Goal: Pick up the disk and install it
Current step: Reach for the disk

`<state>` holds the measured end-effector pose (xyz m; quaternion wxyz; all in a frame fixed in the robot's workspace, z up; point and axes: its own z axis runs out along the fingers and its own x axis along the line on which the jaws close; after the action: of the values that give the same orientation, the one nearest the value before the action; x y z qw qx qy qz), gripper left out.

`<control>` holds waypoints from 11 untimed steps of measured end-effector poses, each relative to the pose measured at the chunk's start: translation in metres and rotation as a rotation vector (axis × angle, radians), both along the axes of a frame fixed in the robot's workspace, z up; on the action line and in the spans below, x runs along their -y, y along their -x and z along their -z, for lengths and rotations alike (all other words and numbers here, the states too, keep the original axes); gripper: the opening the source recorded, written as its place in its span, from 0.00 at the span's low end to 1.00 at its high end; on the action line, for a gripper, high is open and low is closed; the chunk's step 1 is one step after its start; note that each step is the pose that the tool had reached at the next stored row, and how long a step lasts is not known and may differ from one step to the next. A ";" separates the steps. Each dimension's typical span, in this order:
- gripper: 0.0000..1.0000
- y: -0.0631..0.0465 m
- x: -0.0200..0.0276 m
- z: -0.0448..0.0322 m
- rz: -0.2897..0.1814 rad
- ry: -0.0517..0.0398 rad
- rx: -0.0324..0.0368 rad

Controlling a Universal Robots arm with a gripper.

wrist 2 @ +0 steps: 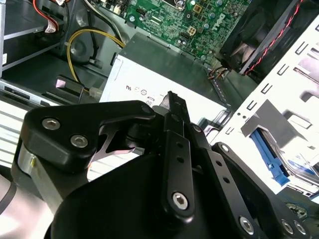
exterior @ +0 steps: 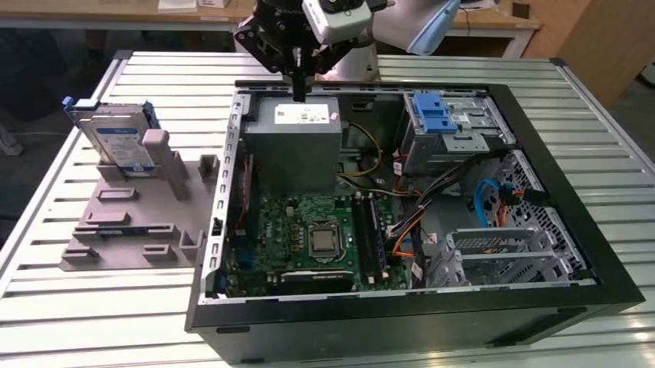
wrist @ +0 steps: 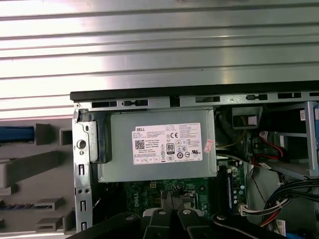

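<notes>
The disk (exterior: 116, 139) stands upright in a grey holder (exterior: 133, 218) on the table, at the exterior view's left of the open computer case (exterior: 409, 318). It is silver-grey with a white-and-blue label and blue rails. My gripper (exterior: 299, 90) hangs over the back edge of the case, just above the grey power-supply box (exterior: 294, 146), well apart from the disk. Its black fingers are pressed together with nothing between them, as both wrist views show (wrist 2: 173, 97) (wrist: 172, 198). A blue strip of the disk (wrist: 15, 134) shows in the first wrist view.
Inside the case lie the green motherboard (exterior: 312, 230), bundled cables (exterior: 450, 192) and a blue-latched metal drive cage (exterior: 450, 123) at the far corner. The case sits on a slatted metal table (exterior: 92, 307). A second metal cage (exterior: 511, 253) stands at the near side.
</notes>
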<state>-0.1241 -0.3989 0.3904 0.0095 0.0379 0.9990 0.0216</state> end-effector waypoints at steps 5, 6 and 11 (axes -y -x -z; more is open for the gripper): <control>0.11 0.005 0.0000 0.0072 0.000 0.0000 -0.0136; 0.11 0.006 0.0000 0.0073 0.000 0.0000 -0.0137; 0.11 0.008 0.0000 0.0078 0.000 -0.0002 -0.0138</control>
<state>-0.1318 -0.3989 0.3826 0.0025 0.0381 0.9990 0.0214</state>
